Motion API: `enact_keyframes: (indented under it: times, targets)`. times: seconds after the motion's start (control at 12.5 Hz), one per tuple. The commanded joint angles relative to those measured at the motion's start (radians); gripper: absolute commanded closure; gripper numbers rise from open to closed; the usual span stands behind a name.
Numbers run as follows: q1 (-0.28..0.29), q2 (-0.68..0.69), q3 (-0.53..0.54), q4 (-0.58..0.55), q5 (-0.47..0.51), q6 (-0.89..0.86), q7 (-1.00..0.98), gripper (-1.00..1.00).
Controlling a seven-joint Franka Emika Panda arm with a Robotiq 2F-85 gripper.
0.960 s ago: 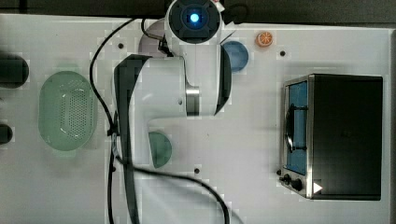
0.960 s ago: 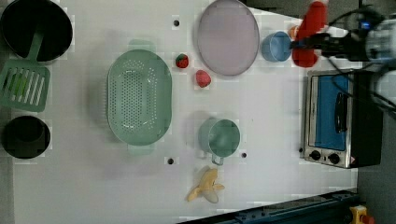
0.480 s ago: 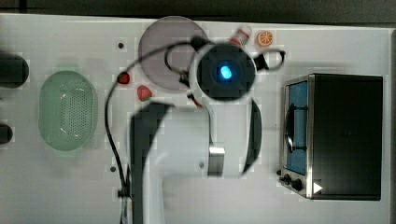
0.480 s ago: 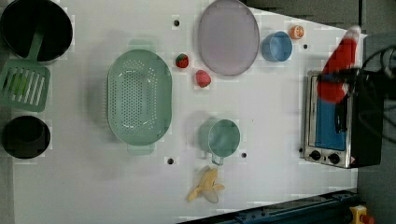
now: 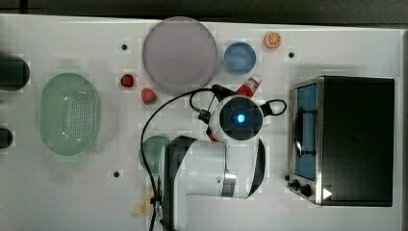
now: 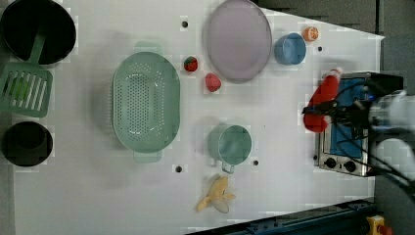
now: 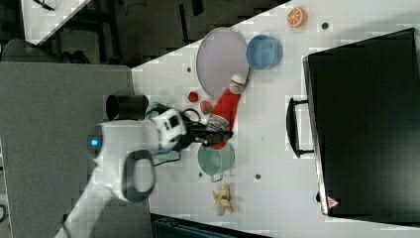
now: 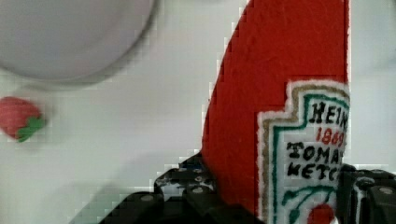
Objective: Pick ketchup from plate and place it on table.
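ketchup bottle (image 7: 226,106) clamped between the fingers (image 8: 196,186) of the gripper (image 7: 216,137), held above the white desk (image 5: 86,192), off the lilac plate (image 5: 179,55)

my arm (image 5: 207,168) reaches up from the top view's bottom edge, its white links folded over one another and the wrist's blue light facing the camera. in the right view the forearm runs toward the right view's right, with the claw (image 7: 214,136) pointing straight down at its end. the black fingers (image 8: 191,186) are clamped on either side of the ketchup bottle (image 7: 225,111), gripping its lower body, and it is carried tilted, clear of the tabletop (image 7: 267,124).
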Motion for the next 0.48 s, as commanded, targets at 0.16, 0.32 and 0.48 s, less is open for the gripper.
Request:
enact_keyframes:
  times: [0.16, 0.32, 0.48]
  targets:
    - [0.006, 0.081, 0.014, -0.076, 0.0, 0.183, 0.044, -0.32]
    - [0.004, 0.14, 0.016, -0.081, 0.0, 0.234, 0.044, -0.74]
    - [0.006, 0.149, 0.02, -0.071, 0.0, 0.254, 0.044, -1.0]
